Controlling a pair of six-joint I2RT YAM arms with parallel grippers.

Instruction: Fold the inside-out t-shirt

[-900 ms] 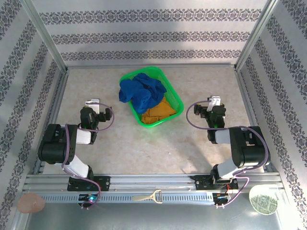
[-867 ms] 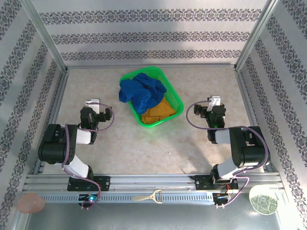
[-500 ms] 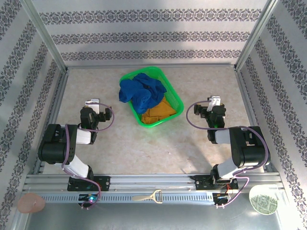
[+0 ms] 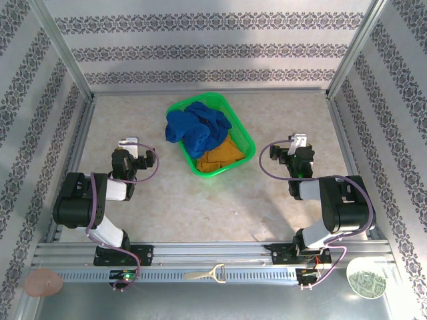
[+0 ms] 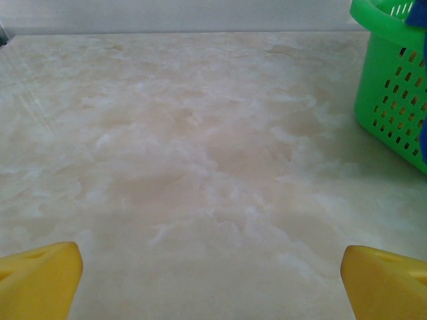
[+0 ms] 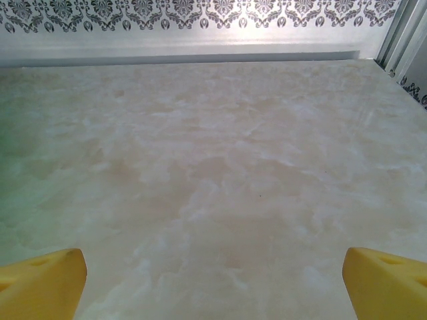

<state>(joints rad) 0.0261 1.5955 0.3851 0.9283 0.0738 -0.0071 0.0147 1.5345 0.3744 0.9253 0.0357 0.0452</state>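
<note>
The royal-blue t-shirt (image 4: 195,127) lies crumpled in a green basket (image 4: 244,133) at the back middle of the table, spilling over the basket's left rim. Under it lies a mustard-yellow garment (image 4: 220,157). My left gripper (image 4: 129,143) rests low over bare table, left of the basket and apart from it; its yellow fingertips (image 5: 40,277) stand wide open with nothing between them. My right gripper (image 4: 299,141) rests to the right of the basket, open too, with its yellow fingertips (image 6: 387,280) over bare table.
The basket's perforated wall (image 5: 393,93) stands at the right edge of the left wrist view. Patterned walls enclose the table on three sides. A Y-shaped peeler (image 4: 207,274), a pinkish disc (image 4: 43,283) and a patterned dish (image 4: 365,277) lie on the front rail.
</note>
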